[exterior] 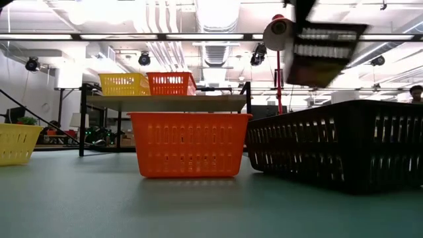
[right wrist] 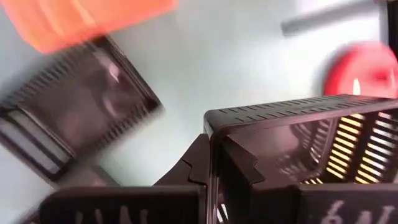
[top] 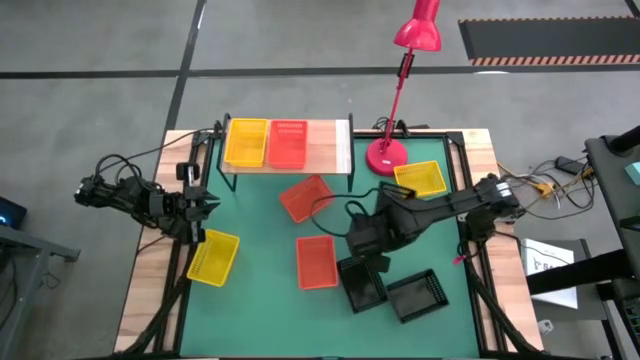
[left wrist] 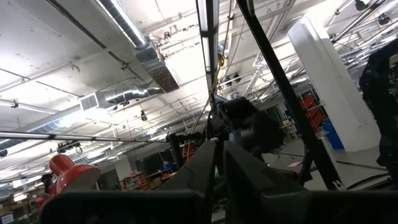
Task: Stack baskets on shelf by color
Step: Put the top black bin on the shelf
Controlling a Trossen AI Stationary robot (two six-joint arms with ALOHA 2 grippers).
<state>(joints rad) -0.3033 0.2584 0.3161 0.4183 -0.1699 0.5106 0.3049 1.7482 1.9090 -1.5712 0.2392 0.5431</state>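
The shelf (top: 325, 145) stands at the table's far side with one yellow basket (top: 245, 143) and one red basket (top: 287, 143) side by side on its wooden top. On the green table lie two red baskets (top: 305, 197) (top: 316, 261), two yellow ones (top: 213, 257) (top: 420, 179) and two black ones (top: 362, 283) (top: 415, 295). My right gripper (right wrist: 214, 155) hangs over the table's middle, shut on a third black basket (exterior: 324, 53), high above the table. My left gripper (left wrist: 217, 158) waits shut at the table's left, pointing upward. My right gripper pinches the black basket's wall at its rim (right wrist: 214, 127), close to a corner, with one finger inside and one outside. The fingers come from above, pointing down. The basket is lifted clear of the table and hangs tilted.
A red desk lamp stands with its base (top: 386, 157) just right of the shelf, its shade (top: 418, 30) reaching beyond the table. Part of the shelf top, right of the red basket, shows bare wood. Cables run along both arms.
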